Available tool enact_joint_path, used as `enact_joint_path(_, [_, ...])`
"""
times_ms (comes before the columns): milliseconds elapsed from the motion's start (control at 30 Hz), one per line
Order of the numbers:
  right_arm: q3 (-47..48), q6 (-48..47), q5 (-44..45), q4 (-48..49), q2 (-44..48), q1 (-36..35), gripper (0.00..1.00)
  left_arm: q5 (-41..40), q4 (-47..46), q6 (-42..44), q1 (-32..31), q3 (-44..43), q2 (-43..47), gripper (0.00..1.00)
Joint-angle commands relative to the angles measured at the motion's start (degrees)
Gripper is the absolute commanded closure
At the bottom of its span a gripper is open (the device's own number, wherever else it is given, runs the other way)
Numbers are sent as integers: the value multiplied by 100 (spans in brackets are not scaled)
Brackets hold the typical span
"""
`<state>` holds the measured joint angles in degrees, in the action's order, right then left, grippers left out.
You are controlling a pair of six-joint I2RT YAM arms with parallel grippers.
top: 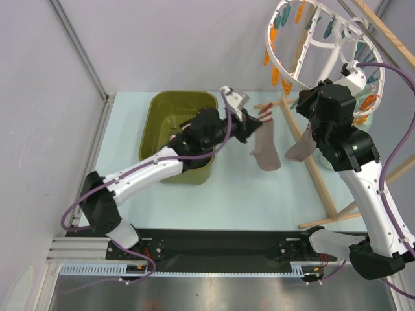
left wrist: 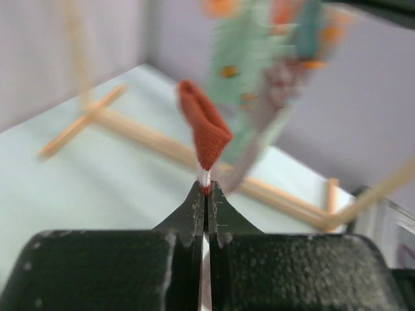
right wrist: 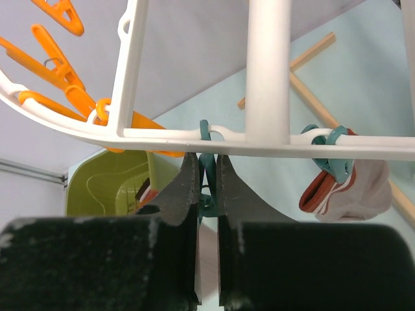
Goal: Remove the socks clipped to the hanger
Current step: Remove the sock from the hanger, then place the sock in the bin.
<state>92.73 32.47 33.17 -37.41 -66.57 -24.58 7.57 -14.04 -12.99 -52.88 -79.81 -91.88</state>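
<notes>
The left gripper [left wrist: 205, 188] is shut on the red cuff of the held sock [left wrist: 206, 129], which hangs lengthwise downward to the left of the hanger [right wrist: 266, 65]. The right gripper [right wrist: 207, 172] is pinched narrowly around a teal peg [right wrist: 206, 202] under the hanger's rim. The clipped sock [right wrist: 353, 191] is found just right of that peg, so the right arm is judged nearer.

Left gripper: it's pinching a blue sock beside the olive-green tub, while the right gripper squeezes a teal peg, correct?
Not blue. The left wrist view shows the left gripper shut on the rust-red cuff of a greyish-pink sock. The rest stands: it is beside the olive-green tub, and the right gripper squeezes a teal peg.
</notes>
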Motion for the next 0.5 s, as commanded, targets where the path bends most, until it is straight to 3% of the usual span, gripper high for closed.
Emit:
enact_joint_path(0, [-79,-12,-91,286,205,32,100,-746,1355,-230,840,62,827,100])
enact_joint_path(100, [-71,-13,-152,348,179,41,100,-1616,2542,121,1121,62,1031,100])
enact_joint_path(200, [-97,58,-249,392,179,41,100,-2189,2932,148,1402,377,1373,99])
enact_joint_path(300, [-88,67,-284,418,179,50,100,-2637,3012,192,1552,807,1585,98])
enact_joint_path(467, [-71,67,-337,419,196,76,100,-2708,2864,-19,1939,1336,1673,100])
